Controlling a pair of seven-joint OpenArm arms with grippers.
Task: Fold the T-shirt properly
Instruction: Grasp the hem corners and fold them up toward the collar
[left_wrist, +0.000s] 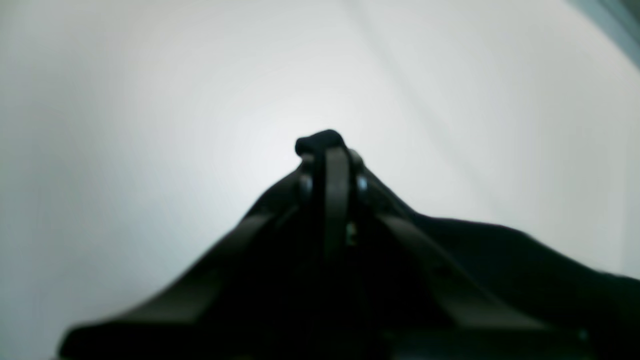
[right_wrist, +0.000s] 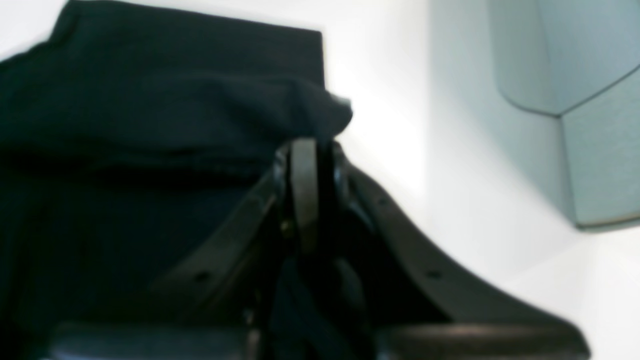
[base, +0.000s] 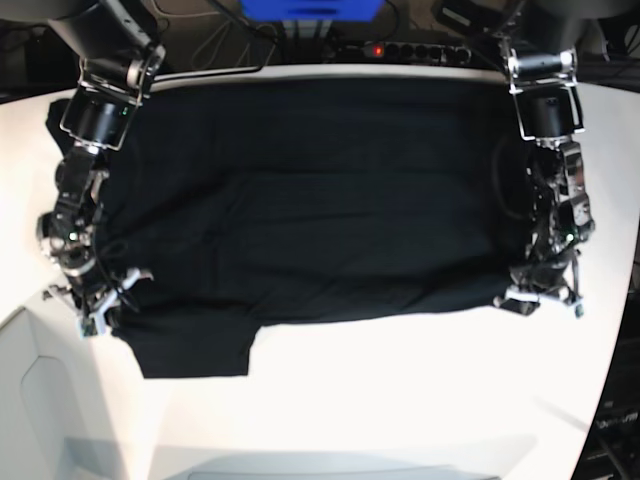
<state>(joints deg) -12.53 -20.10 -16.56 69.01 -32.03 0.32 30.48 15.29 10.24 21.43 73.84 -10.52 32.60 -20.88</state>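
Nearest the base camera, the white table (base: 400, 400) lies bright and bare along its front edge, with a pale grey panel (base: 40, 400) at the near left corner. Just beyond, the T-shirt (base: 300, 200) spreads black across the middle of the table, one sleeve flap reaching out toward the near left. At that near hem both arms are raised a little above the table. The right gripper (base: 100, 300), on the base view's left, has its fingers pressed together on a fold of the hem; its wrist view shows black cloth bunched at the tips (right_wrist: 310, 150). The left gripper (base: 540, 295), opposite, is clamped on the shirt's near corner, a dark nub poking past the tips (left_wrist: 325, 150). Farther back, a blue box (base: 310, 8) and a power strip (base: 410, 48) sit behind the table.
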